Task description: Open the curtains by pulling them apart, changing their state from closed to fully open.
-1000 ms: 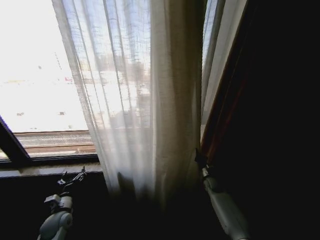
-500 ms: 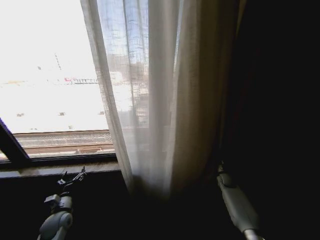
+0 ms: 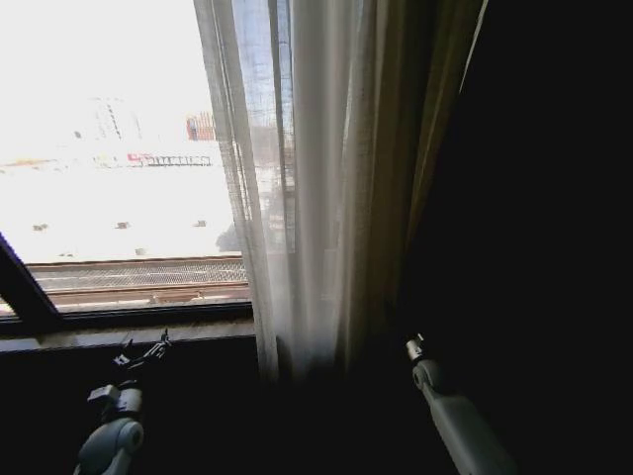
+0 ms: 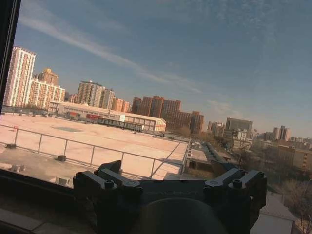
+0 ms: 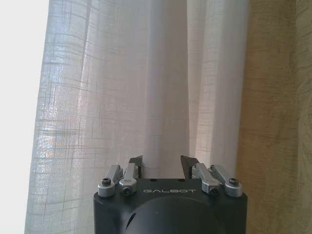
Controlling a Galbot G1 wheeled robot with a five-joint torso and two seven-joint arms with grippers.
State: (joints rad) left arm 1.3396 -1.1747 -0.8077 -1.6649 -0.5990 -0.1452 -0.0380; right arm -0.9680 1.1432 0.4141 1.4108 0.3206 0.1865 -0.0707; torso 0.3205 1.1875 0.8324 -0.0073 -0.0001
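The sheer white pleated curtains (image 3: 316,198) hang bunched in the middle of the head view, with bare window to their left. My right gripper (image 3: 415,346) is low at the curtain's right side. In the right wrist view that gripper (image 5: 163,165) is partly open at one vertical pleat of the curtain (image 5: 165,87), which stands between its fingers (image 5: 138,165). My left gripper (image 3: 146,350) rests open by the window sill, well left of the fabric. In the left wrist view the left gripper (image 4: 170,183) faces bare glass.
A dark slanted window frame bar (image 3: 20,287) crosses the lower left, above the sill (image 3: 99,336). A dark wall (image 3: 554,247) closes off the right side. Below the sill everything is in deep shadow.
The curtain's left edge has slid well to the right, baring more window, and the fabric has bunched tighter. My right arm moved right with it, then back a little. The left arm stayed still.
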